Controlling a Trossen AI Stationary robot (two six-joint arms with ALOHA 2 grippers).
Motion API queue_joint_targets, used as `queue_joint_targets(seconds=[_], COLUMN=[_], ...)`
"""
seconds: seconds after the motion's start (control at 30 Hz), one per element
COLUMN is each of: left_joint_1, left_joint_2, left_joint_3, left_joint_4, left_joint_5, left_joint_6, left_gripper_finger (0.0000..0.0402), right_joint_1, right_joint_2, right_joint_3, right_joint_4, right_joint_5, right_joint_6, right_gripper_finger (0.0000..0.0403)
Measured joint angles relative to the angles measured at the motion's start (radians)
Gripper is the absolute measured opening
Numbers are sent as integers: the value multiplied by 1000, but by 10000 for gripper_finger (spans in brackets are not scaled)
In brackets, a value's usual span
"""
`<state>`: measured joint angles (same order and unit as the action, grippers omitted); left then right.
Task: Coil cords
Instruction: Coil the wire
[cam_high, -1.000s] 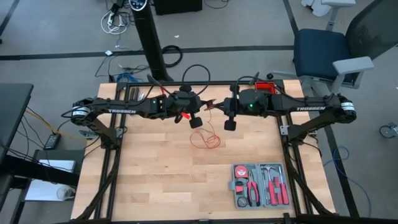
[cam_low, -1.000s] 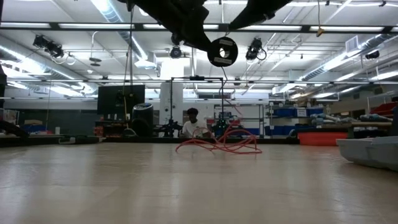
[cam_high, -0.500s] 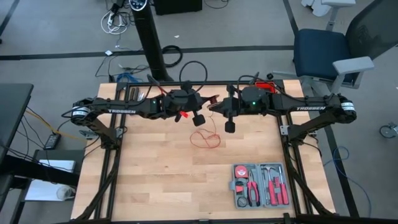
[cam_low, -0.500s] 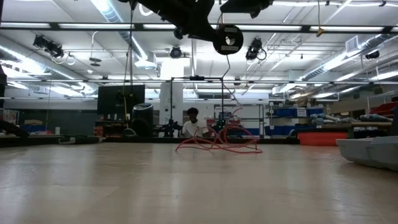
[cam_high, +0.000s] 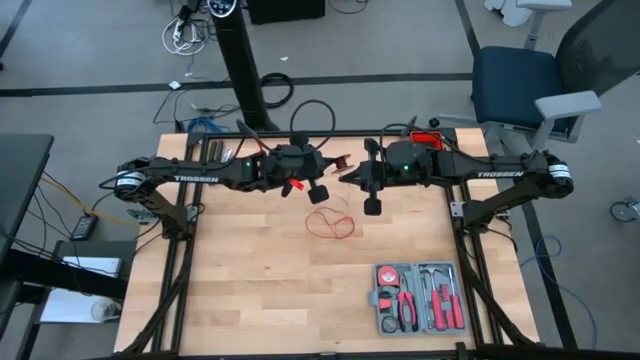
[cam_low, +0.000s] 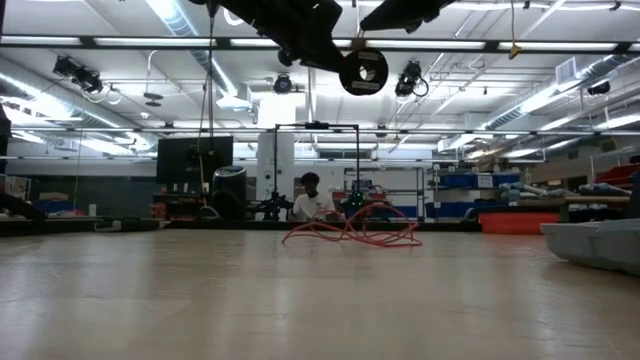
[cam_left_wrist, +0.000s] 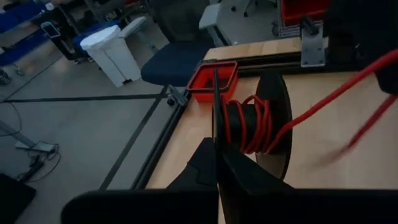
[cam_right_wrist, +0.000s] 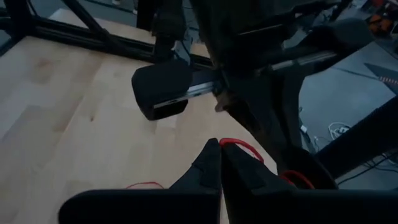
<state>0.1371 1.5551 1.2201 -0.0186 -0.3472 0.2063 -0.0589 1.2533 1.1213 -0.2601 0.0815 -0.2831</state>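
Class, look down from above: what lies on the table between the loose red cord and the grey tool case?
Nothing: in the high view, only bare wooden table separates the red cord from the tool case.

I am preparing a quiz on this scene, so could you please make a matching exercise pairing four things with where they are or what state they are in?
Things:
1. red cord
2. tool case
3. spool
4. office chair

Places or states:
A. on the floor beyond the table's far right corner
B. lying in loose loops on the table's middle
C. wound with turns of red cord, in front of the left tool
D. open, on the table's near right part

Pairs: 1-B, 2-D, 3-C, 4-A
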Motion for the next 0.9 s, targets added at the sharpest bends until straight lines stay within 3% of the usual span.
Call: queue_joint_targets(seconds=[0.17, 0.33, 0.63, 0.9], left_joint_1=[0, -2, -2, -16], left_joint_2=[0, 0, -21, -25], left_joint_3=[0, 0, 11, 20], left_joint_4=[-15, -56, -93, 7], left_joint_5=[-18, -10, 139, 202], left_joint_6=[24, 24, -3, -60], left_gripper_finger=[0, 0, 0, 0], right_joint_1=[0, -3, -2, 17], right_joint_2=[-8, -48, -97, -79], right_joint_3=[0, 0, 0, -14], right_joint_4=[-17, -83, -278, -246], right_joint_5=[13, 98, 212, 285], right_joint_6=[-7, -10, 1, 46], right_gripper_finger=[0, 0, 0, 4])
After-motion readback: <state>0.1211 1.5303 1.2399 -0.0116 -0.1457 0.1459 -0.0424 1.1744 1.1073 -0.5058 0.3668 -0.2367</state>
